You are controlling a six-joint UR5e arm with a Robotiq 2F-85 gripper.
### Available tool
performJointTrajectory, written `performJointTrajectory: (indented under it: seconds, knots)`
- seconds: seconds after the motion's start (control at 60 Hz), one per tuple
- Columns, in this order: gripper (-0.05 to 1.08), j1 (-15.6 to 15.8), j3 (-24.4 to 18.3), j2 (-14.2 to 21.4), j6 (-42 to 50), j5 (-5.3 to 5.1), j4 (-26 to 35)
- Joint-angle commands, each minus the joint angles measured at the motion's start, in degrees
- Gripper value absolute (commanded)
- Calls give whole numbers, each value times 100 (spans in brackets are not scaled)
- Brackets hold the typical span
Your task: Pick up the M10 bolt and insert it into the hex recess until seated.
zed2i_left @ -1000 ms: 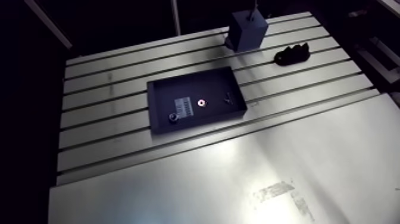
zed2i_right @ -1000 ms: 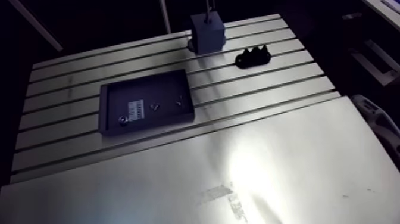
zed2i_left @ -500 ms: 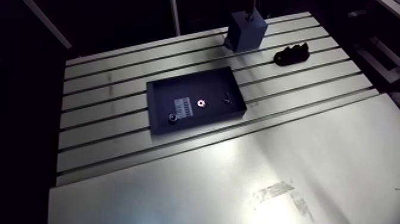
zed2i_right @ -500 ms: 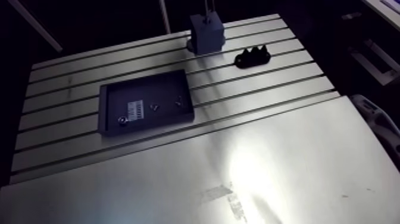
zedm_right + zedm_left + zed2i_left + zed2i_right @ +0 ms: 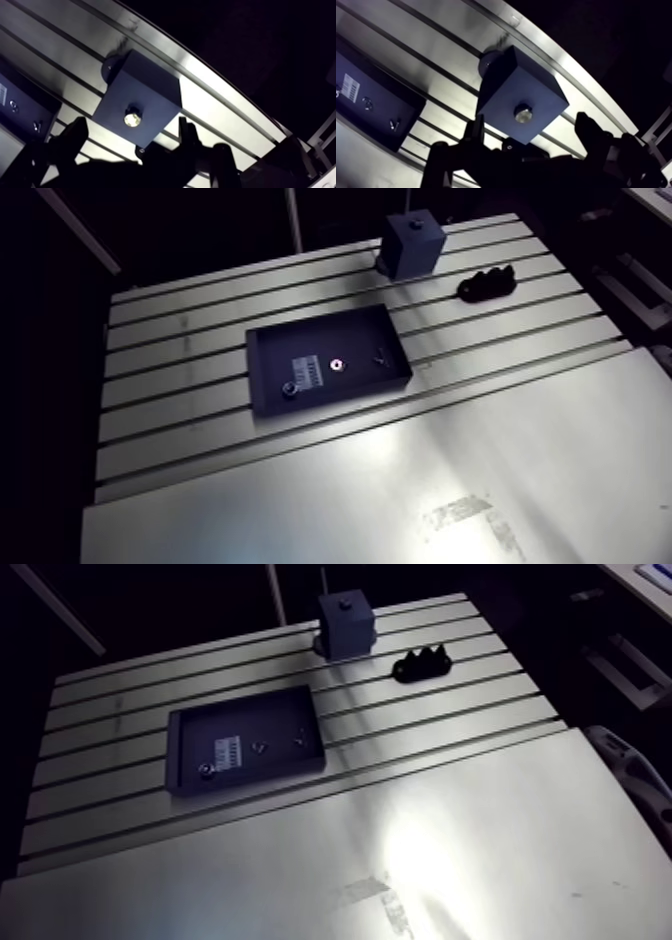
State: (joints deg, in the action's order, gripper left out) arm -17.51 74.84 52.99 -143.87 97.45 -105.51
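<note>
M10 bolt, seen as a shiny silver metal head, is lodged in the middle of the top face of a dark blue-grey cubic block. Whether it is fully seated cannot be told. The block is stood at the far edge of the slotted aluminium table.

In the wrist view the black two-fingered gripper is held over the block with its jaws spread wide and nothing gripped. One of the fingers is seen to one side of the bolt head and the other to the opposite side, both apart from it.

A shallow black rectangular tray is laid near the table's middle, well apart from the block. Within it are seen a white label, a small bright metal ring, a small dark round part near one corner, and a small dark screw-like piece. A black ridged piece is laid on the table near the block. The near part of the table is covered by a smooth bright metal sheet.
</note>
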Motion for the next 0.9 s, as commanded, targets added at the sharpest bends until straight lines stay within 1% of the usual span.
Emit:
performJointTrajectory:
  seconds: [0.017,0.2,0.233,0.333,0.433,0.517,0.533,0.75,0.8,0.9]
  knots:
    - [1,-41,-53,12,454,-228,-18]
    - [1,-118,33,115,980,-230,-18]
    - [1,-161,66,182,1156,-238,-11]
    - [1,-197,96,237,1307,-239,-18]
    - [1,-234,104,291,1673,-213,-2]
    - [1,-236,136,350,1805,-213,8]
    - [1,-227,174,387,1822,-229,-1]
    - [1,-218,193,426,1972,-247,-10]
    - [1,-211,193,434,2116,-264,7]
    - [1,-193,186,468,2394,-266,50]
